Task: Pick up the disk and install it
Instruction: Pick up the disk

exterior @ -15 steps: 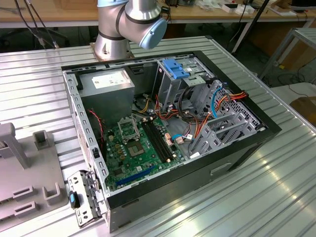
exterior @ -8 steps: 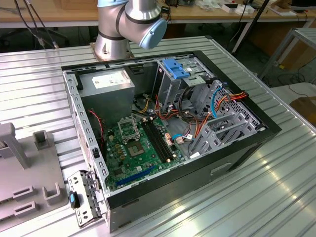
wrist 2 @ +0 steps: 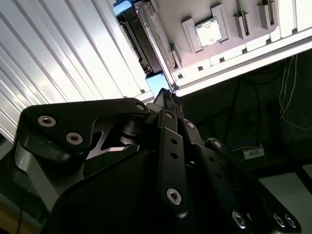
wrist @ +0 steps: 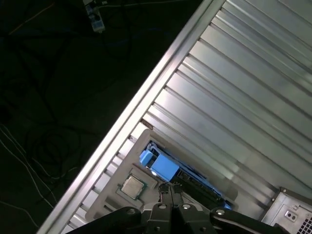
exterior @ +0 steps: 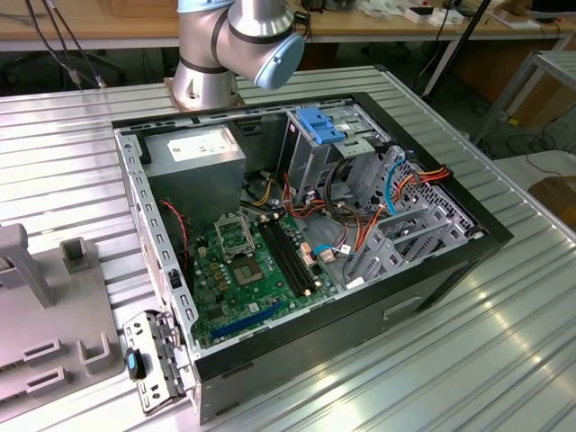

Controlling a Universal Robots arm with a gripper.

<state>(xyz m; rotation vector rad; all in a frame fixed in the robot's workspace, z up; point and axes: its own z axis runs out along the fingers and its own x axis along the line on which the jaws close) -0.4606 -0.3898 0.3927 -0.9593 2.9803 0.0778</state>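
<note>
Nearest the lens in both wrist views, the gripper [wrist 2: 168,95] is seen as black linkage. Its fingertips are drawn together and nothing is pinched between them. Beyond the tips, the disk [wrist: 161,166] is seen standing on its long edge in a pale grey tray [wrist: 109,192], with its bright blue carrier end just by the fingertips in the first wrist view. Whether the tips touch it cannot be told. A square metal-topped chip [wrist: 131,187] is seated in the same tray, just beside the disk. In the second wrist view the disk [wrist 2: 139,41] is shown edge-on as a dark slab with blue at its ends.

At the exterior view's left, the grey tray [exterior: 63,310] is set on the ribbed metal worktop [exterior: 72,162]. Next to it, a small metal bracket [exterior: 153,364] with a blue latch is found at the near corner of the open computer case [exterior: 297,337]. Inside the case, a grey power supply [exterior: 193,153] with a white label is mounted at the far side. A green motherboard [exterior: 238,270] is laid below it. Further right, a blue plastic bracket [exterior: 319,124] is fixed atop the drive cage [exterior: 310,171]. Red, orange and blue cables [exterior: 396,193] are bundled towards the exterior view's right. Behind the case, the arm [exterior: 238,36] is mounted on the worktop.
</note>
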